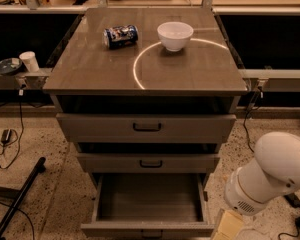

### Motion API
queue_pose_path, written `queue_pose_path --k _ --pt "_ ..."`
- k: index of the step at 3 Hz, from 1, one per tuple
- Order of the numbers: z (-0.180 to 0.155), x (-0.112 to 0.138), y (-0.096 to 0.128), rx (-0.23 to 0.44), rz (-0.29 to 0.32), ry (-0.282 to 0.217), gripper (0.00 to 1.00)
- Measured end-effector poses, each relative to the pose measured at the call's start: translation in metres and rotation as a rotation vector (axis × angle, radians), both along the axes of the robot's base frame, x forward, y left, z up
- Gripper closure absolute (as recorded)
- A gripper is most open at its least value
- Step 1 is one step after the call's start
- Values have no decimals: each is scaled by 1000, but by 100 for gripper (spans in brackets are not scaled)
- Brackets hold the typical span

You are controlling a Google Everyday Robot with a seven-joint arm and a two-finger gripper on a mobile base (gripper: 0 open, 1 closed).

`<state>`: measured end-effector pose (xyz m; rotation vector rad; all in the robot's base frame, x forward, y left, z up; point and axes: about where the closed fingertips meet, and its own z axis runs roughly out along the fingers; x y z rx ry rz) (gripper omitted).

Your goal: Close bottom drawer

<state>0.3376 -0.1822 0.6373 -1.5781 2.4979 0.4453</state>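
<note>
At the foot of the cabinet (100, 69) the bottom drawer (149, 199) stands pulled out, its front running side to side, and your gripper (229, 228) hangs low just off that front's right end, grip state unreadable, so you likely come leftward before pushing in.

The grey-brown desk (190, 69) carries a white arc of light, a blue printed metal can (121, 36) and a white round bowl (175, 35). The bottom drawer (150, 201) is grey-brown inside. The floor (55, 149) is beige, dark-speckled. Lower right, beside that drawer, the pale yellow pincer (230, 226) hangs under a white arm (275, 174).
</note>
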Motion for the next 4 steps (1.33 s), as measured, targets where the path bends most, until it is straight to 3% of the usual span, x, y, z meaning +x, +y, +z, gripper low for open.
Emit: queue_pose_path --k 4 --pt "-61 -3 6 27 -7 110 0"
